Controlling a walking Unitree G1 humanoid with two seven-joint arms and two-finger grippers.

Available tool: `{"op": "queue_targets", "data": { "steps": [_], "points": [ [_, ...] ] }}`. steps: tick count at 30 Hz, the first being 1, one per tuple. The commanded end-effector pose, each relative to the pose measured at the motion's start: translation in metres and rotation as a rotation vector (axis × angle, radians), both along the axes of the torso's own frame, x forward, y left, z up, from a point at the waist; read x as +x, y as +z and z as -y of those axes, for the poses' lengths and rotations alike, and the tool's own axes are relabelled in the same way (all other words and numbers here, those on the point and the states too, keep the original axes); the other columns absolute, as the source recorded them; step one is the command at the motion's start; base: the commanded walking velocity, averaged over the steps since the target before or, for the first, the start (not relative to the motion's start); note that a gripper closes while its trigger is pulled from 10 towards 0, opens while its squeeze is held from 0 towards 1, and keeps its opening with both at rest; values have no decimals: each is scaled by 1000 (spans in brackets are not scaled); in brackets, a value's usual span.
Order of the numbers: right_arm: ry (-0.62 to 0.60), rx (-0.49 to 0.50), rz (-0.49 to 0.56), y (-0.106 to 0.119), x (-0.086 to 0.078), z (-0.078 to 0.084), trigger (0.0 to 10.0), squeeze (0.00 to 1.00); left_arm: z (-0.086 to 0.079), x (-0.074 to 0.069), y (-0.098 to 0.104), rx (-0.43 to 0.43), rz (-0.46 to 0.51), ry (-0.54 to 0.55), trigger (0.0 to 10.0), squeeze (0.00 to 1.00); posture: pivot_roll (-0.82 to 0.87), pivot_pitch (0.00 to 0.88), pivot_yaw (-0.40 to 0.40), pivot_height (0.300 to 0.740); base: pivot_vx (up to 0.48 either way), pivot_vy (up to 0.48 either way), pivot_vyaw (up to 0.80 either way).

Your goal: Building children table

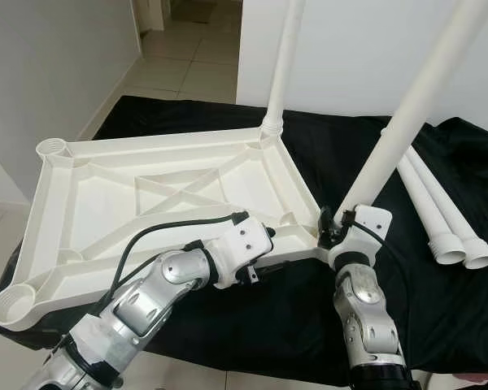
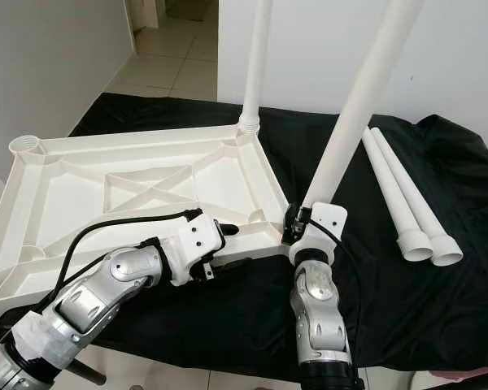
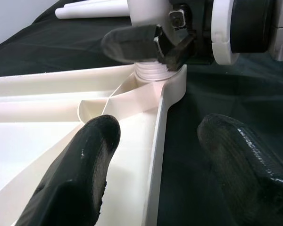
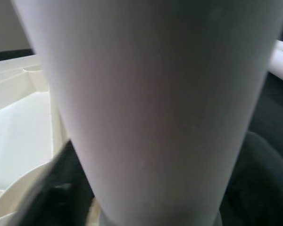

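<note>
Both head eyes look down on the upturned white tabletop point(image 1: 146, 203), while each wrist camera sits close, sharing its near right corner socket point(image 3: 153, 70) and leg point(image 4: 146, 108).

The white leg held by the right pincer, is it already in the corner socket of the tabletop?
Yes. The leg stands in the near corner of the upturned tabletop, with the right pincer closed around its base.

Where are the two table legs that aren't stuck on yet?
The two loose legs lie side by side on the black cloth, on the robot's right, beyond the right gripper holding a leg at the tabletop corner.
</note>
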State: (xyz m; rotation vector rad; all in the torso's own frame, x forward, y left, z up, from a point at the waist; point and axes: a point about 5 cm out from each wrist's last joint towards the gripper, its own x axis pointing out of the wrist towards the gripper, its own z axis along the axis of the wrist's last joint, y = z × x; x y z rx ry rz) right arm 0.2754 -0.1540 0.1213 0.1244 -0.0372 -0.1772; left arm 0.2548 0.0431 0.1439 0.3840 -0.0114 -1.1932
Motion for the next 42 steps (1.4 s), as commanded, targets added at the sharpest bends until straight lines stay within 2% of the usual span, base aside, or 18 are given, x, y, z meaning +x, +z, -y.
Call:
{"op": "queue_targets", "data": {
  "steps": [1, 9, 10, 12, 13, 21, 24, 31, 33, 38, 39, 42],
  "points": [
    [5, 35, 16, 1, -2, -4, 10000, 1000, 0, -2, 0, 13, -5, -51, 10000, 0, -80, 0, -34, 740, 0, 0, 0],
    [57, -11, 65, 2, -8, 4, 10000, 1000, 1, -5, -1, 8, -10, -52, 10000, 0, -80, 0, -39, 740, 0, 0, 0],
    [66, 0, 68, 2, -9, 4, 10000, 678, 1, -5, -1, 7, -10, -51, 10000, 0, -79, 0, -39, 740, 0, 0, 0],
    [70, 10, 67, 1, -9, 4, 10000, 678, 1, -5, -1, 7, -11, -51, 10000, 0, -79, 0, -39, 740, 0, 0, 0],
    [80, 6, 75, 1, -10, 4, 10000, 0, 1, -5, -1, 6, -12, -50, 10000, 0, -80, 0, -40, 740, 0, 0, 0],
    [116, -38, 80, -2, -11, 2, 10000, 0, 1, -6, -1, 3, -12, -46, 10000, 0, -75, 0, -45, 740, 0, 0, 0],
    [207, -70, 97, -1, -6, 6, 10000, 0, 2, -6, -2, 4, -12, -49, 10000, 0, -76, 0, -44, 740, 0, 0, 0],
    [308, -85, 104, 1, -2, 13, 10000, 0, 2, -6, -2, 5, -12, -52, 10000, 0, -79, 0, -41, 740, 0, 0, 0],
    [404, -150, 88, -1, 3, 19, 10000, 0, 3, -5, -1, 6, -10, -57, 10000, 0, -80, 0, -39, 740, 0, 0, 0],
    [509, -188, 71, -4, 8, 21, 10000, 0, 4, -5, -1, 8, -8, -61, 10000, 0, -80, 0, -31, 740, 0, 0, 0],
    [578, -221, 65, -5, 10, 20, 10000, 0, 3, -5, -1, 11, -4, -66, 10000, 0, -78, 0, -32, 740, 0, 0, 0],
    [600, -225, 60, -6, 11, 20, 10000, 0, 3, -5, -1, 13, -3, -67, 10000, 0, -77, 0, -30, 740, 0, 0, 0]
  ]
}}
